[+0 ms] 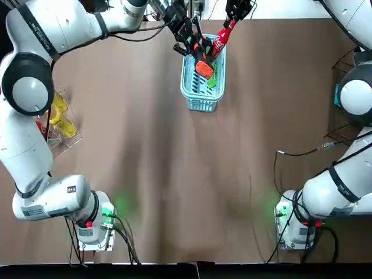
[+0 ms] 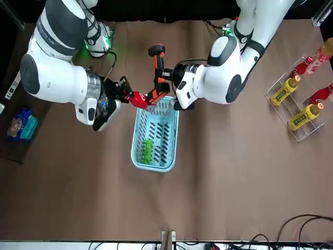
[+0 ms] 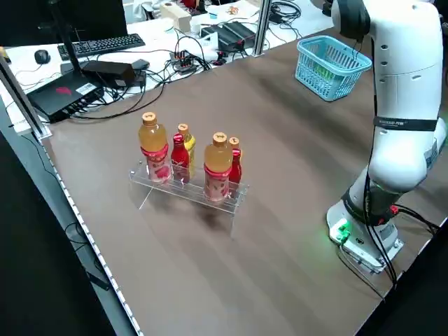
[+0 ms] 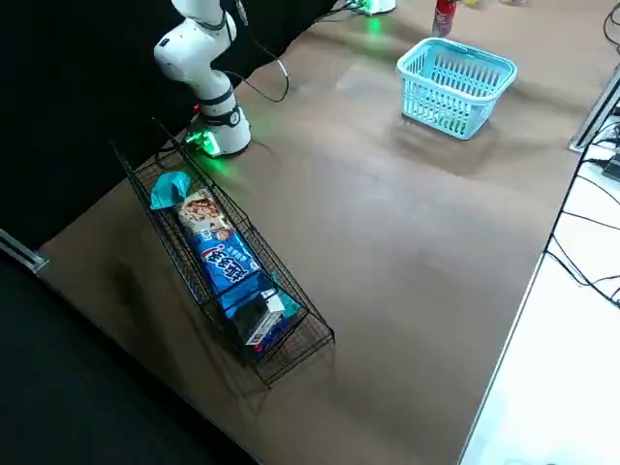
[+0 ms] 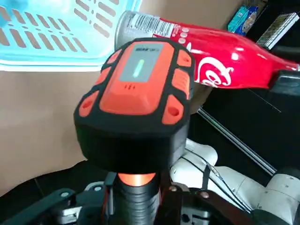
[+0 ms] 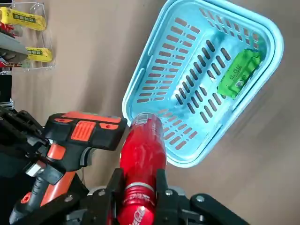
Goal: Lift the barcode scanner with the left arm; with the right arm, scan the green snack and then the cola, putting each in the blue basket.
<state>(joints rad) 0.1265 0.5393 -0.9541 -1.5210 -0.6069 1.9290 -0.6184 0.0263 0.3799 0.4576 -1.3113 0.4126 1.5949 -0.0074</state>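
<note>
Two grippers are loaded, the first inspector records: the left gripper [image 1: 185, 34] is clamped on the handle of the barcode scanner [image 1: 202, 65], held above the 12 o'clock rim of the blue basket [image 1: 188, 87]; the right gripper [image 6: 138, 197] is closed round the cola [image 6: 142, 154] near one end. The green snack [image 1: 212, 78] lies inside the basket, on its 3 o'clock side in the top view.

The second inspector asks what hazards he notes.

The first replies: the cola's free end sits just beside the scanner head, at its 1 o'clock. A small swing by either arm risks contact, which could twist the bottle in the fingers. The bottle also hangs over the rim, not the floor of the basket; released there, it could strike the edge, roll onto the table or tip the basket.

The second adds one item: a drop from height could crush the snack.
</note>
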